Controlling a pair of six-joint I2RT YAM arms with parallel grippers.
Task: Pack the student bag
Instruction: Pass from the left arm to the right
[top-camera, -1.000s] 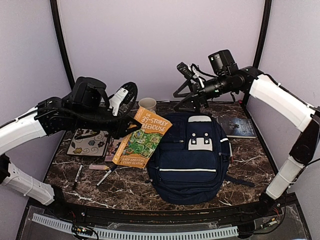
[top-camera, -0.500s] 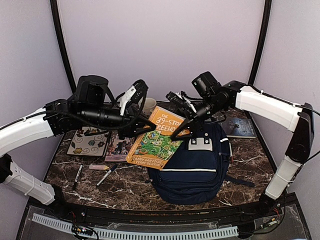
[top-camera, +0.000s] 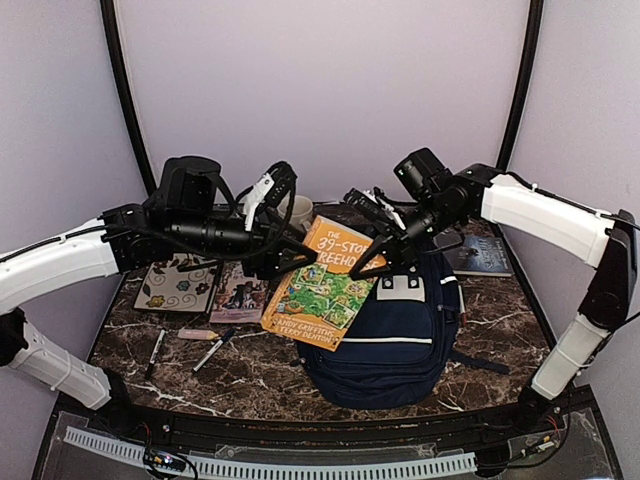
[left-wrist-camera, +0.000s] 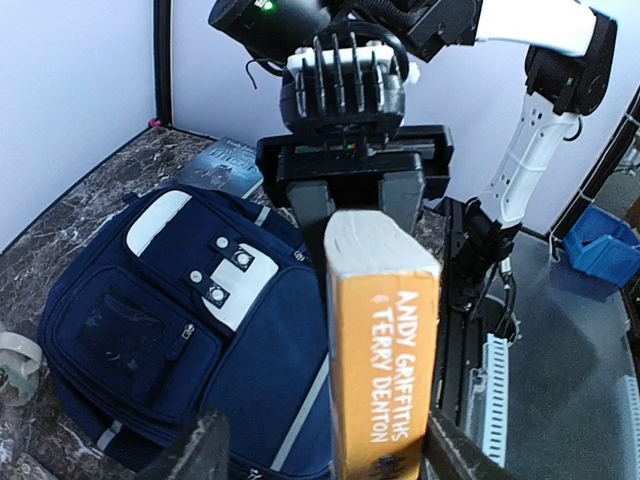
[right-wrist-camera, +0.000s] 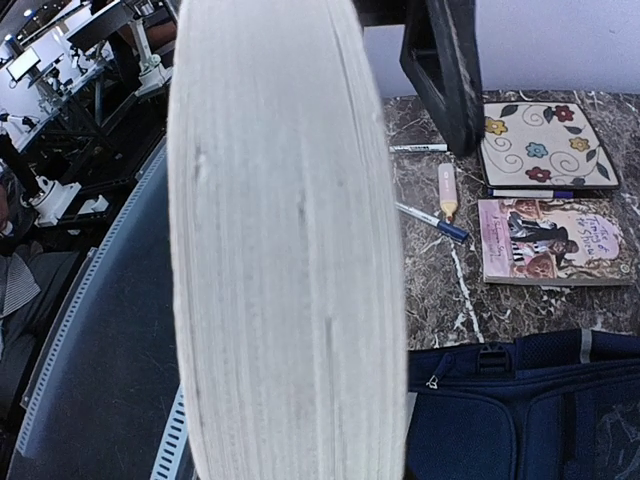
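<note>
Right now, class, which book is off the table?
The orange Treehouse book, held tilted in the air near the student bag; the other three books lie flat on the table.

The orange book (left-wrist-camera: 385, 370) reads "ANDY GRIFFITHS TERRY DENTON" on its spine; its cover, partly hidden, shows "THE 39-STO" and "REEHO".

You're working in a robotics lab: your marble-look table (top-camera: 250, 375) sits in a booth of plain pale walls (top-camera: 320, 80) and black posts (top-camera: 124, 90), and beyond it you see more benches with robot arms (right-wrist-camera: 45, 195) and monitors (right-wrist-camera: 20, 66).
</note>
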